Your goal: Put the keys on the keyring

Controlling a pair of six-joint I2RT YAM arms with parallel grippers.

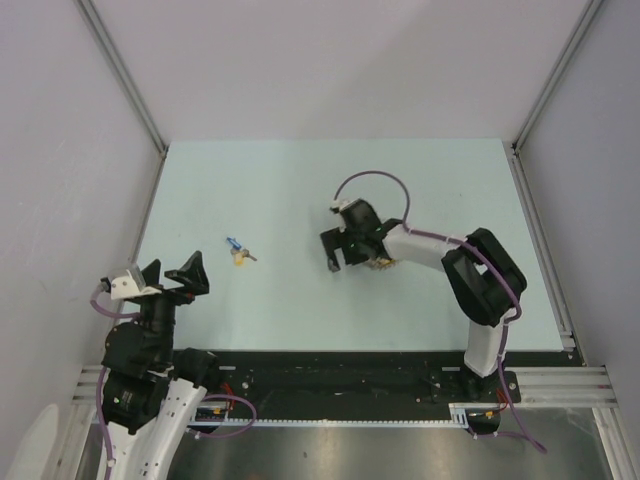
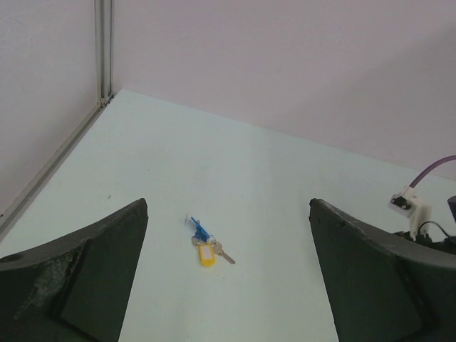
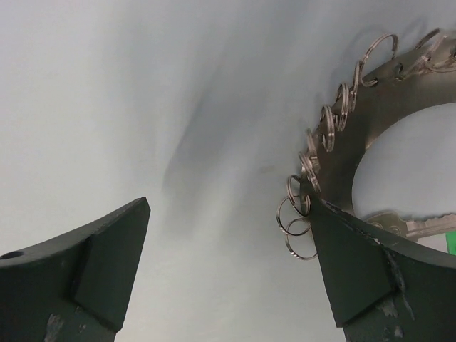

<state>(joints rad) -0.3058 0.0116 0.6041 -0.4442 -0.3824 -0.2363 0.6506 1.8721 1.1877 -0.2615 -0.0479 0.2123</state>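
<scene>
A small bunch of keys [image 1: 240, 253] with a blue and a yellow head lies on the pale table, left of centre. It also shows in the left wrist view [image 2: 205, 246], ahead of my left gripper [image 2: 228, 203], which is open, empty and well short of it [image 1: 172, 272]. My right gripper [image 1: 343, 262] is open and low over the table's middle. The keyring [image 3: 342, 100], a flat metal loop with small wire rings along its edge, lies beside its right finger [image 3: 356, 271]; it also shows in the top view [image 1: 383, 264]. A silver key [image 3: 420, 226] lies inside the loop.
Grey walls with metal rails [image 1: 125, 75] enclose the table on three sides. The black base rail [image 1: 330, 380] runs along the near edge. The right arm's purple cable [image 1: 375, 180] arcs above its wrist.
</scene>
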